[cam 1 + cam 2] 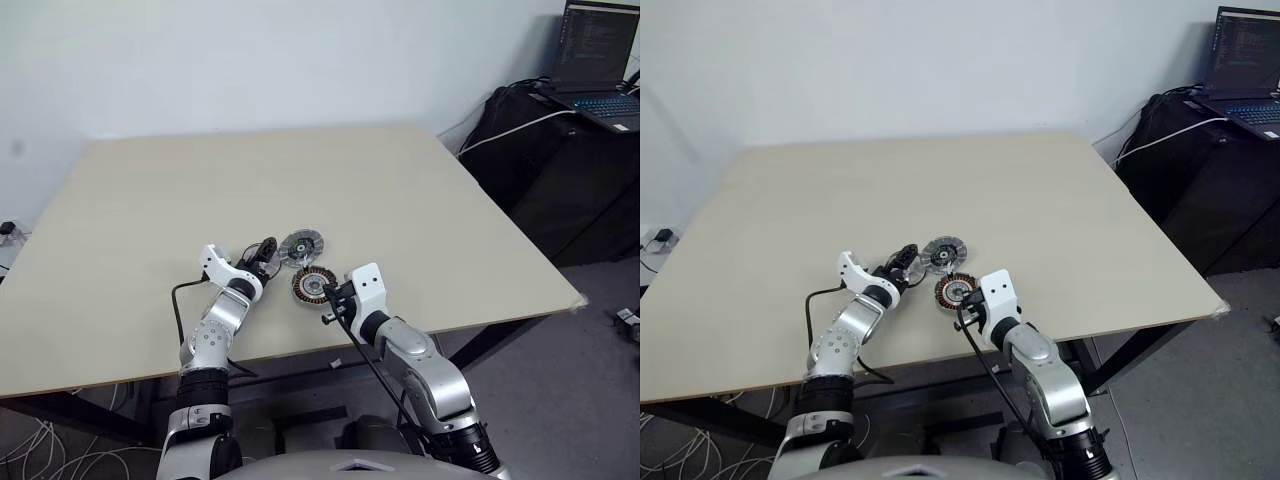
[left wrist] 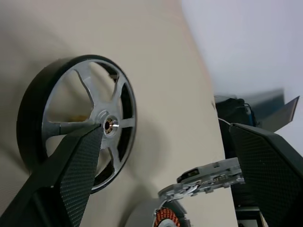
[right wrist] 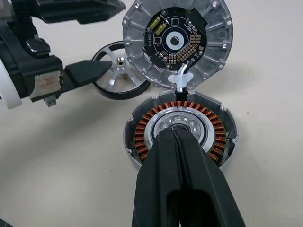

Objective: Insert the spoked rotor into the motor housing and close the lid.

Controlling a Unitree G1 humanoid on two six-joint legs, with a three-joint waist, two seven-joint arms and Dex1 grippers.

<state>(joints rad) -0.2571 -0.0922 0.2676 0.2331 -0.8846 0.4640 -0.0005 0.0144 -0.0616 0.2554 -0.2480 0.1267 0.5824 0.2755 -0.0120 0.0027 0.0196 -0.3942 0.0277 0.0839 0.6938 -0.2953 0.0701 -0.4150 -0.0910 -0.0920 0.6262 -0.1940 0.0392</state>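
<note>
- Your spoked rotor lies flat near the worktop's front edge, not yet inserted, by one of the open left tool's fingers.
- Motor housing lies uncovered beside it, the lid swung open; the closed right tool rests at its centre.

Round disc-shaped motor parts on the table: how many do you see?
3. The silver spoked rotor with dark rim lies by one of the open left gripper's fingers; the grey ribbed lid beside it; the copper-wound motor housing nearest the shut right gripper.

Silver spoked rotor with black rim; motor housing ringed in copper-orange windings; grey ribbed lid, inner face dark, perhaps with gold parts; beige table.
</note>
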